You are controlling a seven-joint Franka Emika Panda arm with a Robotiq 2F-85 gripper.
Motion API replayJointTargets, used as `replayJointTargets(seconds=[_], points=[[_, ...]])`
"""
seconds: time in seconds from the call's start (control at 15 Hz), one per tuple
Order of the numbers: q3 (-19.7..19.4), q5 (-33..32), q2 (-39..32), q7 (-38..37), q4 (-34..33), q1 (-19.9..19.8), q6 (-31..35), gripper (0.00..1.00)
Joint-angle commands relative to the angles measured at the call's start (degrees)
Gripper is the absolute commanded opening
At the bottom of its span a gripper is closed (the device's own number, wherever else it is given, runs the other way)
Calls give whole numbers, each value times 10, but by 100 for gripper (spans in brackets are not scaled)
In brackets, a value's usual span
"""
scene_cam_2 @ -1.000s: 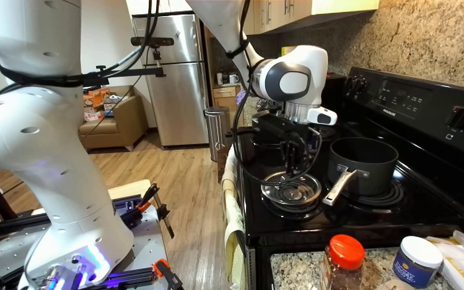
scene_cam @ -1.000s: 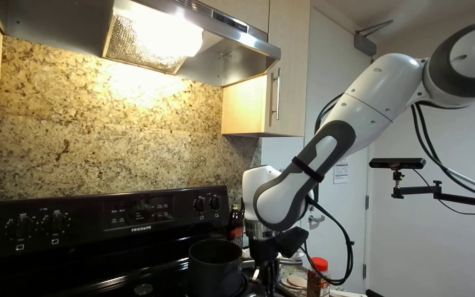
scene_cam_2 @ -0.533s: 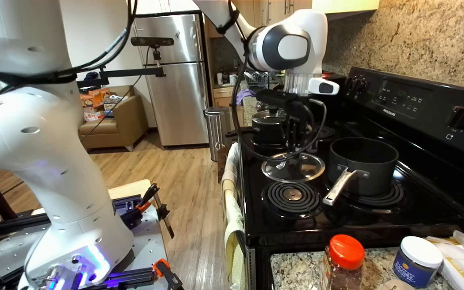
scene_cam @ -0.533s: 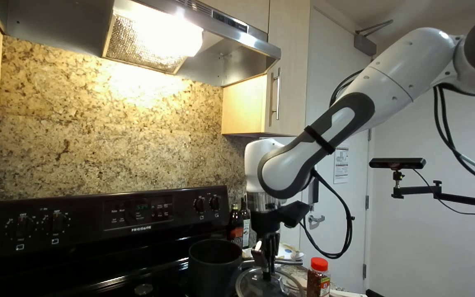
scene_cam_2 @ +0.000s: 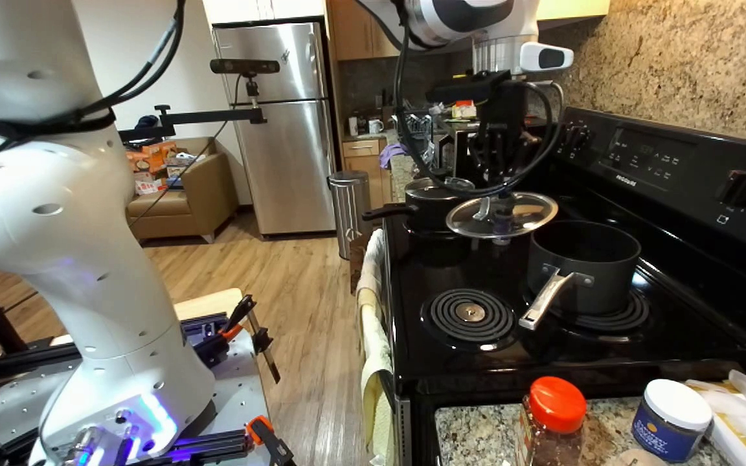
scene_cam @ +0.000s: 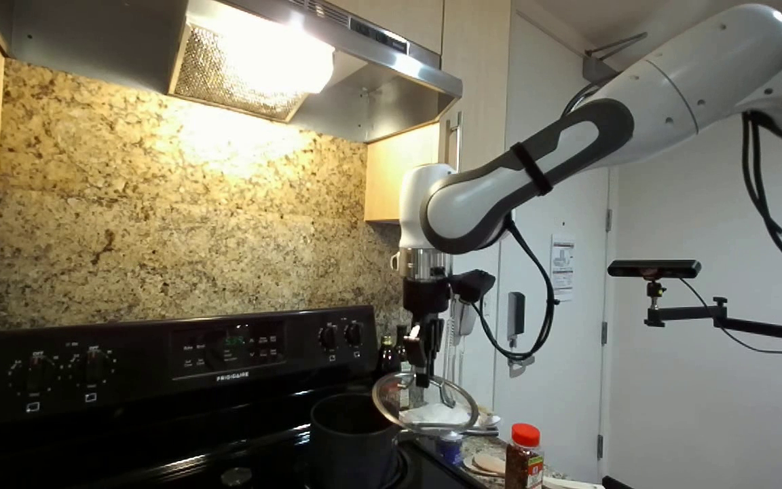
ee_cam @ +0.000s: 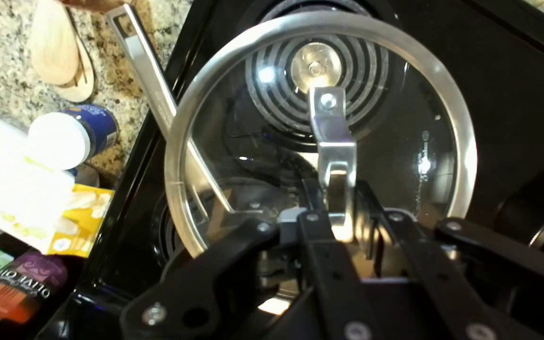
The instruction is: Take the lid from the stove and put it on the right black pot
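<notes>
Well, beyond the red-capped jar [scene_cam_2: 552, 419] up close, the black pot [scene_cam_2: 596, 276] sits uncovered on the stove [scene_cam_2: 703, 336]; near it the gripper [ee_cam: 338, 189], clamped on the handle [ee_cam: 337, 141], holds the lid [scene_cam_2: 528, 217] aloft, slightly tilted. Carrying stage, I'd judge; next, bring it squarely over, level it, lower gently.

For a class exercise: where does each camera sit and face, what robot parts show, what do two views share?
Wrist view: on the wrist, facing down onto the lid; claw visible.
Exterior view: lower than the hood, facing the control panel; arm, claw visible.
Exterior view: above the counter, facing across the stove; base, arm, claw visible.
Both exterior views share lid and open pot.
</notes>
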State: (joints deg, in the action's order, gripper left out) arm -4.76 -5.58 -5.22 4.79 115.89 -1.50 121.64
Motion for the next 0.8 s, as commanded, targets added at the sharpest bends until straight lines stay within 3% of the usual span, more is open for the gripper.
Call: replayJointTargets(seconds=[0.0, 0.2, 0.27, 0.33, 0.73], points=[[3, -11, -39, 43, -75, -12, -26, 5], [3, -7, -72, 71, -123, -19, -32, 5], [5, -1, -45, 43, -75, -15, -6, 5], [5, -1, -53, 44, -83, -16, -6, 20], [6, -1, -57, 44, -80, -16, -6, 20]])
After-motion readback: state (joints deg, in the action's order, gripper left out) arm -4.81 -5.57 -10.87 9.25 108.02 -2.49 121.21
